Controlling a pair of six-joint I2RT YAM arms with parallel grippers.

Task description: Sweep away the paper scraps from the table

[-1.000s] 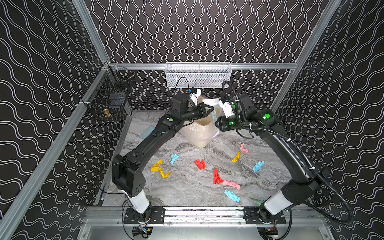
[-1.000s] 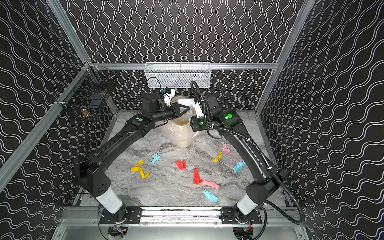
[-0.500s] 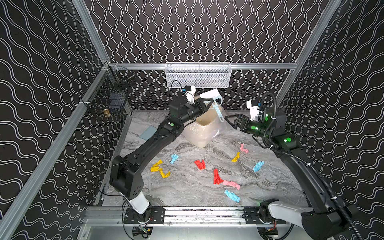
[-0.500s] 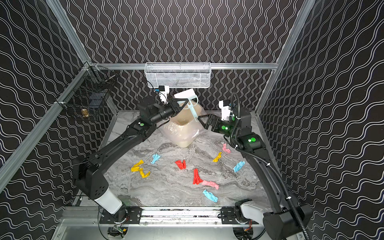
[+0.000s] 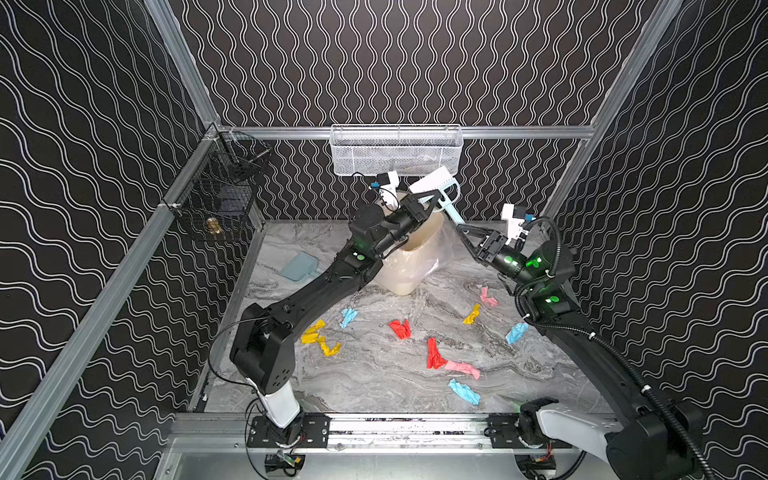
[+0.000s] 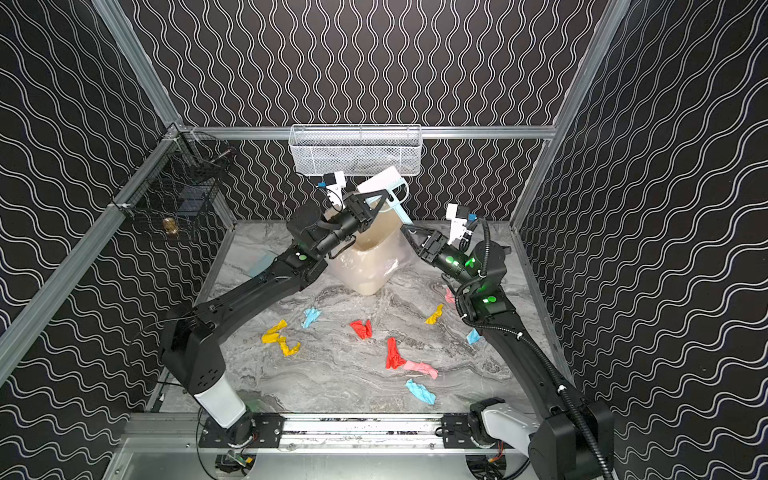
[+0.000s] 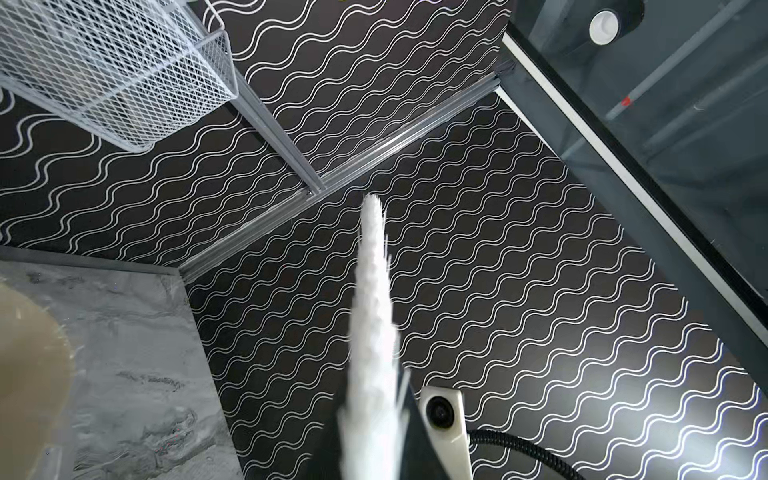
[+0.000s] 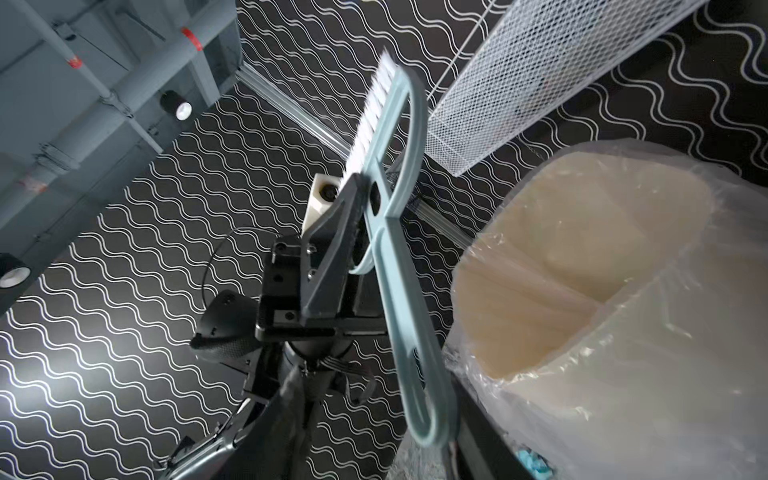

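The left hand (image 5: 435, 196) clamps the pale blue, white-bristled brush (image 5: 432, 181) above the film-lined beige bin (image 5: 409, 270), the right hand (image 5: 460, 228) is at its looped handle tip, grip impossible to tell, while crumpled paper scraps (image 5: 434, 353) lie scattered across the veined marble desk (image 5: 374, 386), barer toward the front rail (image 5: 395, 428).

Below me, the grey-veined marble table (image 5: 374, 386) bears a beige, plastic-lined bin (image 5: 409, 270) at the far middle and a pale blue dustpan (image 5: 299, 266) lying flat at the far left. The paper scraps (image 5: 433, 354) lie scattered nearer: yellow and one light blue to the left, red in the centre, pink, yellow and light blue to the right.
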